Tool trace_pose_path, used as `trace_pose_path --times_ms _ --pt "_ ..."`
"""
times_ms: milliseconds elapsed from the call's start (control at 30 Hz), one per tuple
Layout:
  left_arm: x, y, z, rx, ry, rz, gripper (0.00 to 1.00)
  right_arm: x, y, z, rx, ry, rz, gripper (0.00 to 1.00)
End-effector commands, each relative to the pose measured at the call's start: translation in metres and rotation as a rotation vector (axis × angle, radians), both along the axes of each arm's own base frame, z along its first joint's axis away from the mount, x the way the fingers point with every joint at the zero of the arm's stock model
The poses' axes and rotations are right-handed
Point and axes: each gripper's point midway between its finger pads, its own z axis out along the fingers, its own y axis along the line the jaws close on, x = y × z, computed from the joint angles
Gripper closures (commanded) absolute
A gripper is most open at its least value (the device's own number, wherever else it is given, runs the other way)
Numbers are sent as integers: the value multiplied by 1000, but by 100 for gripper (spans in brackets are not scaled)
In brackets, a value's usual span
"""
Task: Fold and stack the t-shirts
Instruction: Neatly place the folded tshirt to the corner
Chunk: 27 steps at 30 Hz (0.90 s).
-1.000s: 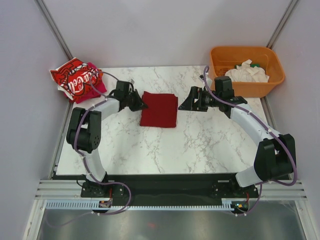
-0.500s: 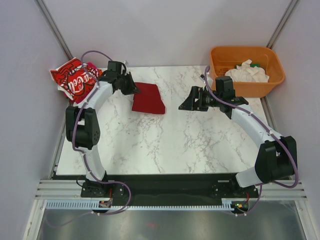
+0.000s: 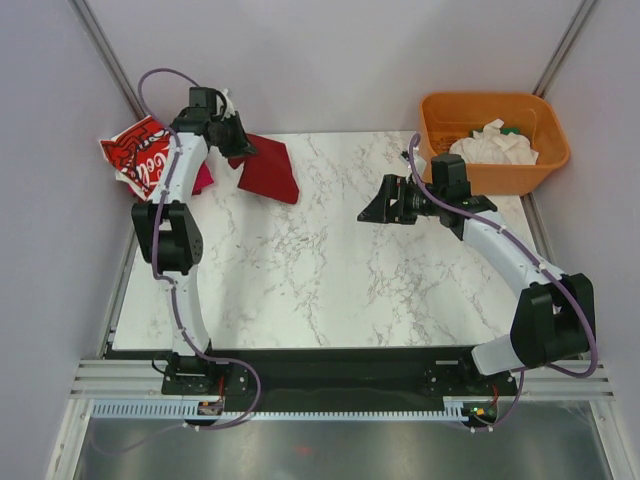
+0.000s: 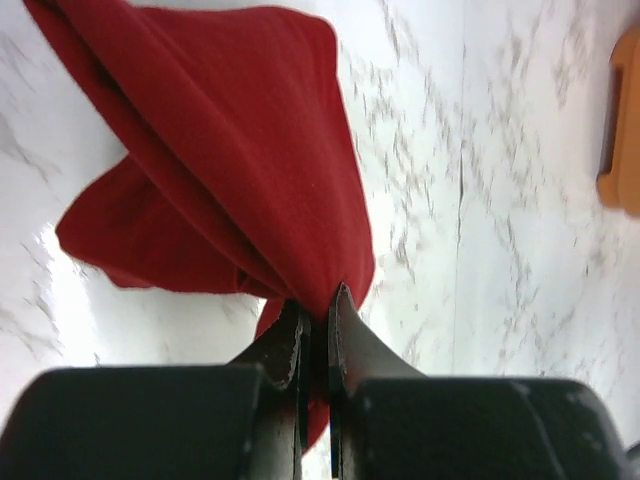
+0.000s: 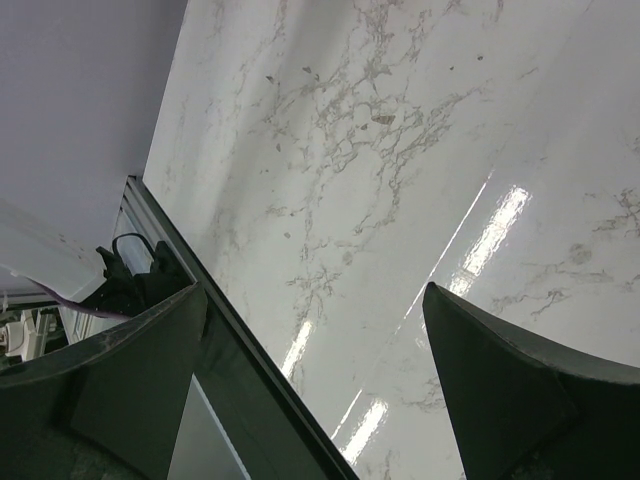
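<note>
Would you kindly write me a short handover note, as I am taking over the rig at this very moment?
Left tool: shut on the dark red t-shirt, held bunched at the table's far left.
Right tool: open, empty, over the middle-right of the table.
Bright red t-shirt lies on the magenta t-shirt in a pile at the far-left corner.
White t-shirt sits crumpled in the orange tub.
Done: two shirts piled.
Left: put the dark red one on the pile, then fold and stack the white one.
</note>
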Motion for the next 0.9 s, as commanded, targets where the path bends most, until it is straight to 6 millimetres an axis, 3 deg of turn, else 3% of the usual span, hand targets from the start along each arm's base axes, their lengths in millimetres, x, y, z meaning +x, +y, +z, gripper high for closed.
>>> trace_pose_path --times_ms 0,33,133,233,267,300,500,667,700,867 --pt "21 38 55 -44 -116 2 98 -1 1 19 21 -77 12 2" --pt "24 43 57 -59 -116 10 98 -1 1 19 19 -79 11 2" --pt "30 65 100 -106 -211 30 98 0 1 17 18 -76 11 2" --pt "31 83 127 -139 -275 36 98 0 2 16 21 -74 13 2" --pt "32 86 148 -143 -341 28 98 1 2 14 20 -69 12 2" --pt "33 99 157 -158 -365 57 98 1 3 16 25 -76 14 2" --pt "24 133 218 -189 -539 83 98 2 5 11 29 -62 20 2" --pt "16 165 234 -215 -582 124 98 1 8 10 31 -58 28 2" --pt "14 181 240 -230 -602 153 98 0 9 10 31 -58 32 2" --pt "9 216 246 -266 -629 212 98 0 14 7 29 -49 44 2"
